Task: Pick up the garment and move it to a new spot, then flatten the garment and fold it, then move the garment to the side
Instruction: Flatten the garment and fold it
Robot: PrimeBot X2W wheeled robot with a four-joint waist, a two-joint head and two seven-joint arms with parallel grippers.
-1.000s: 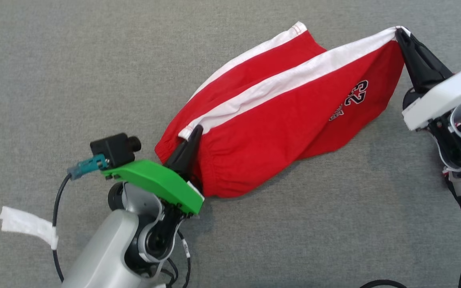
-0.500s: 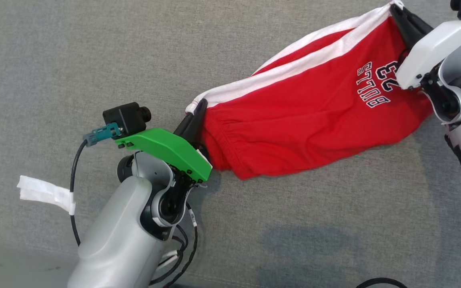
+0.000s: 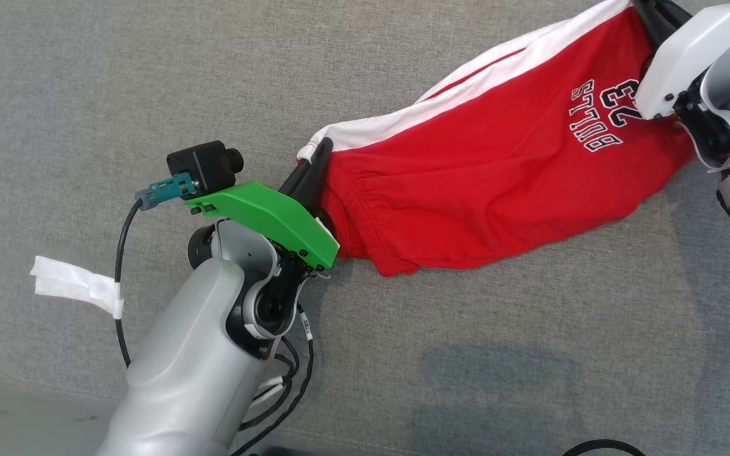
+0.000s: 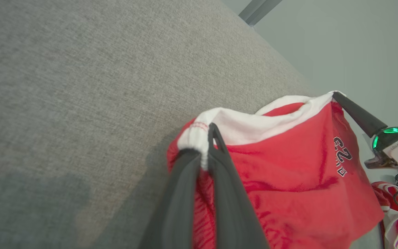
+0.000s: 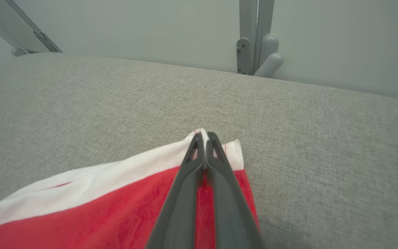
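- The grey cloth surface (image 3: 149,76) lies under everything; the head view has shifted across it since a second ago.
- The red garment (image 3: 498,171), white-striped, stretches between both grippers toward the upper right, its lower edge down on the surface. It is drawn straighter than before, and its "BULLS 23" print now shows in full.
- The left gripper (image 3: 320,152) stays clenched on the white-trimmed waistband corner.
- The right gripper (image 5: 204,136) stays clenched on the far white hem corner.
- A white tape tag (image 3: 73,285) hangs on the left arm's cable.
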